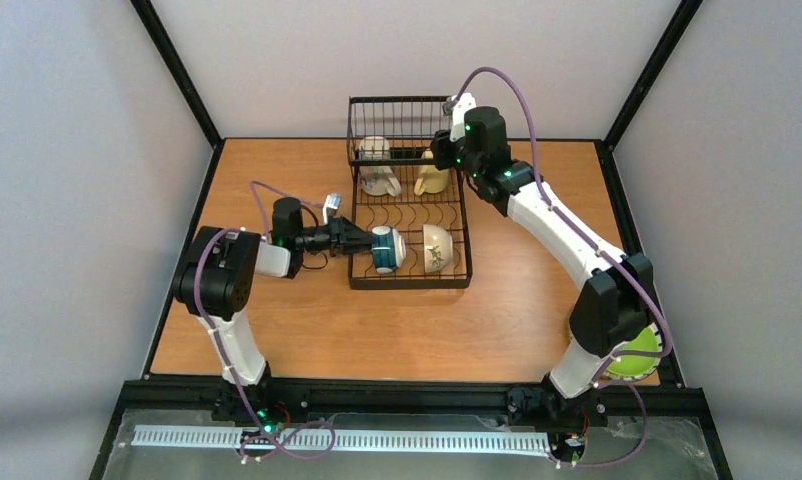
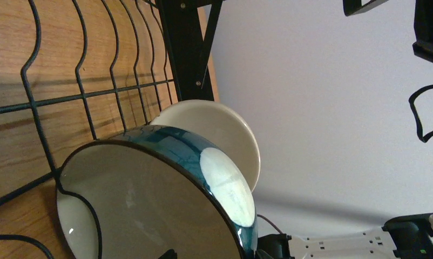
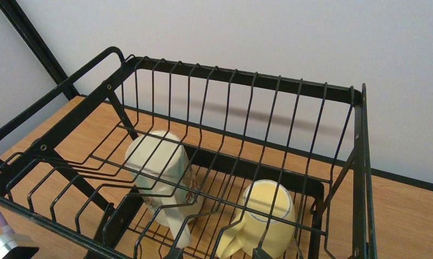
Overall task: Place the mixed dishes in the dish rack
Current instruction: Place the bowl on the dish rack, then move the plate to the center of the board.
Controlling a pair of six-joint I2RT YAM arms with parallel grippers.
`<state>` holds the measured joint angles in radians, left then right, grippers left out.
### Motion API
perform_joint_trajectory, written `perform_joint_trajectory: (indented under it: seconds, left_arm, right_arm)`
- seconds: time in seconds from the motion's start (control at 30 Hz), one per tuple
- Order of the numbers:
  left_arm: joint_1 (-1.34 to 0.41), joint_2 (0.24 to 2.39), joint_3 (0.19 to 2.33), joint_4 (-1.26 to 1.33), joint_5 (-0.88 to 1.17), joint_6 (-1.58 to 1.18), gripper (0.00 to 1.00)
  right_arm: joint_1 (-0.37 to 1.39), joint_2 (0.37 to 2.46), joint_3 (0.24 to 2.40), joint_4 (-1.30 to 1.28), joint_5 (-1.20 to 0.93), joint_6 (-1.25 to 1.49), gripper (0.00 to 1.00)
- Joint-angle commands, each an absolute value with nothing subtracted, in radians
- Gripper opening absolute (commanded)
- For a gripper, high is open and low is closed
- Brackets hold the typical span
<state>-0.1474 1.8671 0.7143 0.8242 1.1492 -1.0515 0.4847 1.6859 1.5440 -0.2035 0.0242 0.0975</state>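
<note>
The black wire dish rack (image 1: 407, 284) (image 2: 36, 100) (image 3: 247, 78) stands at the middle back of the table. A teal-and-white bowl (image 1: 385, 249) (image 2: 176, 148) stands on edge in its front slots, beside a white bowl with a small motif (image 1: 437, 247) (image 2: 220, 129). My left gripper (image 1: 365, 242) (image 2: 214, 254) is open, with its fingers either side of the teal bowl's rim. A white mug (image 1: 377, 166) (image 3: 160, 167) and a cream-yellow mug (image 1: 432, 179) (image 3: 268, 216) lie in the basket section. Above them hovers my right gripper (image 1: 440, 150) (image 3: 218, 254), open and holding nothing. A lime-green plate (image 1: 639, 358) lies at the table's right front, partly behind the right arm.
Black frame posts (image 1: 177, 70) rise at the back corners, with grey walls close on all sides. A white slotted strip (image 1: 327, 440) lies below the table's front rail. The right arm (image 1: 567, 235) stretches over the table's right side.
</note>
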Motion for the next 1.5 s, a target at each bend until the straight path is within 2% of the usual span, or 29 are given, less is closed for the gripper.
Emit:
perform_joint_trajectory:
  seconds: [0.0,0.6,0.7,0.93,1.17,1.33,1.47]
  left_arm:
    - [-0.138,1.836,0.738,0.734,1.064,-1.018,0.82]
    - [-0.138,1.701,0.76,0.624,0.997,-1.009,0.85]
    - [-0.138,1.677,0.757,0.587,0.987,-0.996,0.9]
    - [-0.138,1.591,0.734,0.46,0.932,-0.943,0.91]
    - [-0.138,1.396,0.691,0.22,0.779,-0.886,0.91]
    - [-0.139,1.192,0.733,-0.048,0.632,-0.848,0.95]
    - [-0.142,1.108,0.773,-0.159,0.637,-0.83,0.95]
  right_arm:
    - [0.476,1.671,1.556,-0.193,0.021,0.098,0.74]
    - [0.476,1.61,1.585,-0.228,0.021,0.08,0.78]
    - [0.475,1.593,1.588,-0.238,0.027,0.079,0.79]
    - [0.476,1.527,1.584,-0.271,0.078,0.087,0.8]
    - [0.476,1.442,1.6,-0.39,0.261,0.144,0.83]
    - [0.476,1.421,1.646,-0.644,0.51,0.271,0.86]
    - [0.475,1.417,1.643,-0.886,0.688,0.466,0.87]
